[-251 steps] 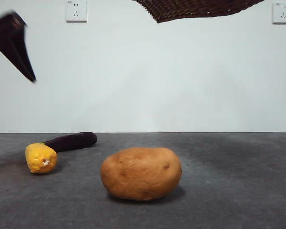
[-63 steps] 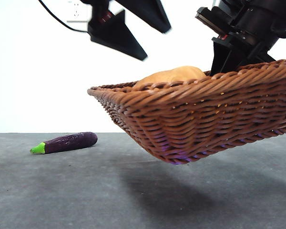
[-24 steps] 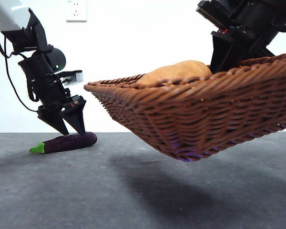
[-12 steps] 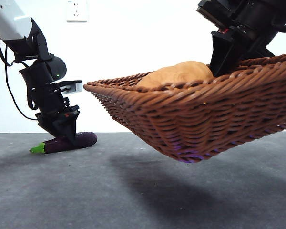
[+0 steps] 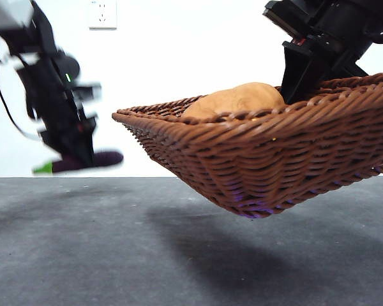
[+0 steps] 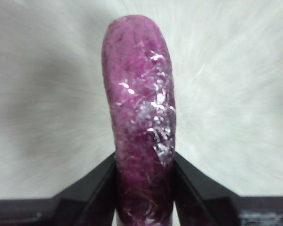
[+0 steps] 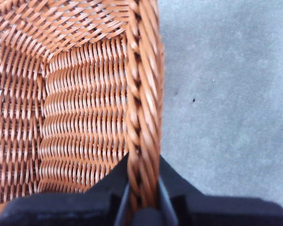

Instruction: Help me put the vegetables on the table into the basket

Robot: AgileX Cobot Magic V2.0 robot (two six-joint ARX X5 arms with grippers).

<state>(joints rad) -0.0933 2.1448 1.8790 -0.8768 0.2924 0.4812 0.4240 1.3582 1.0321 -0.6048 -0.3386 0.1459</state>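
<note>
Purple eggplant (image 6: 141, 122) clamped mid-body in left gripper (image 6: 144, 188), clear of the table (image 5: 83, 255), beside the basket (image 5: 268, 159). Looks light, stiff, glossy; may slip. Right gripper (image 7: 142, 197) pinches basket rim, held aloft; potato (image 5: 239, 99) inside.

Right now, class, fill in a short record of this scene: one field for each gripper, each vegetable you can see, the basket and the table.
left gripper: shut on the eggplant, raised off the table
eggplant: dark purple, green stem end, blurred in the front view, held roughly level in the air
right gripper: shut on the basket rim
basket: brown wicker, held tilted above the table
potato: tan-brown, lying inside the basket
small yellow vegetable: not visible in any view
table: dark grey, basket's shadow on it
</note>
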